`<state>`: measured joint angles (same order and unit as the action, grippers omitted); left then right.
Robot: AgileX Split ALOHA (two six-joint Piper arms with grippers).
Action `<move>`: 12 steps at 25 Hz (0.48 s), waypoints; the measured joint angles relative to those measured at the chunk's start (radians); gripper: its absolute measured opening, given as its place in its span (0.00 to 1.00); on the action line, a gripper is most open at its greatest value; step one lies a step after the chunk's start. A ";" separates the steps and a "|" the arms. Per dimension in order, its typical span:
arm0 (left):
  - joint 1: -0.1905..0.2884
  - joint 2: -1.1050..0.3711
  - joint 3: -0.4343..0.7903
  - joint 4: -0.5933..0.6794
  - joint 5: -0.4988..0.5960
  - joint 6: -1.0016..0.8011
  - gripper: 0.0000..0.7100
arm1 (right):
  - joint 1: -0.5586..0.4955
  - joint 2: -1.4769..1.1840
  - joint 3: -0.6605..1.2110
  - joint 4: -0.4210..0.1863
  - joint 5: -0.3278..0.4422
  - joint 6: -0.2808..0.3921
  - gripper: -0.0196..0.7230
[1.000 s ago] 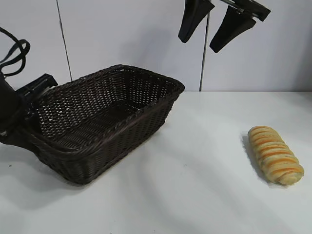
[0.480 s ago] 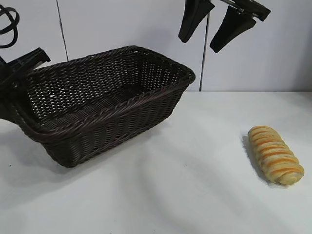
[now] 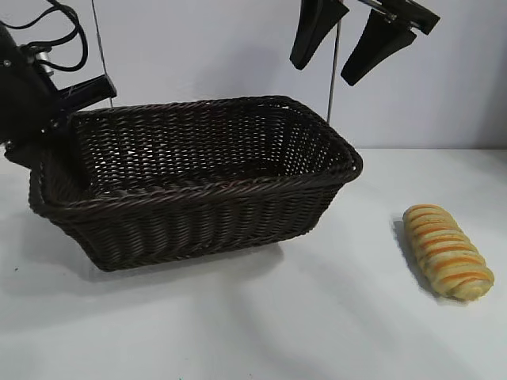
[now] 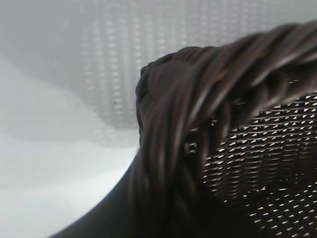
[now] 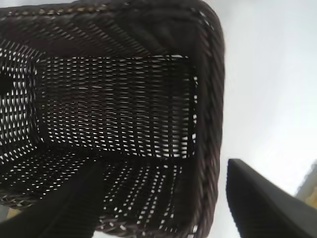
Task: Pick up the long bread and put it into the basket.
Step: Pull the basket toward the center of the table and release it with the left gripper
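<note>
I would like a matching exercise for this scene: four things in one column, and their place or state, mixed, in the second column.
Things:
1. long bread
2. basket
3. left gripper
4. right gripper

Place or state:
A. open, hanging high above the table
B. shut on the basket's rim
C. lying on the table, outside the basket
D. empty, one end gripped

Pairs: 1-C, 2-D, 3-B, 4-A

Below my right gripper, whose fingers stand apart, the basket fills the drop; its braided rim stands in the way. Off to its side, bare table surrounds the long bread, seemingly reachable from every side.
</note>
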<state>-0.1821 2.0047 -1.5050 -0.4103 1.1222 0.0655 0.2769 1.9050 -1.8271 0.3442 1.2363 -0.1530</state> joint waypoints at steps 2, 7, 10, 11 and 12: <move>0.000 0.011 -0.011 0.001 0.001 0.016 0.14 | 0.000 0.000 0.000 0.000 0.000 0.000 0.71; 0.000 0.013 -0.013 0.001 -0.021 0.026 0.14 | 0.000 0.000 0.000 0.000 0.000 0.000 0.71; 0.000 0.026 -0.017 0.000 -0.029 0.030 0.14 | 0.000 0.000 0.000 0.000 0.000 0.000 0.71; 0.000 0.037 -0.018 0.000 -0.029 0.034 0.14 | 0.000 0.000 0.000 0.000 0.000 0.000 0.71; 0.000 0.045 -0.018 0.000 -0.031 0.037 0.14 | 0.000 0.000 0.000 0.000 0.000 0.000 0.71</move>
<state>-0.1821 2.0498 -1.5228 -0.4103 1.0916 0.1030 0.2769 1.9050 -1.8271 0.3442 1.2363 -0.1530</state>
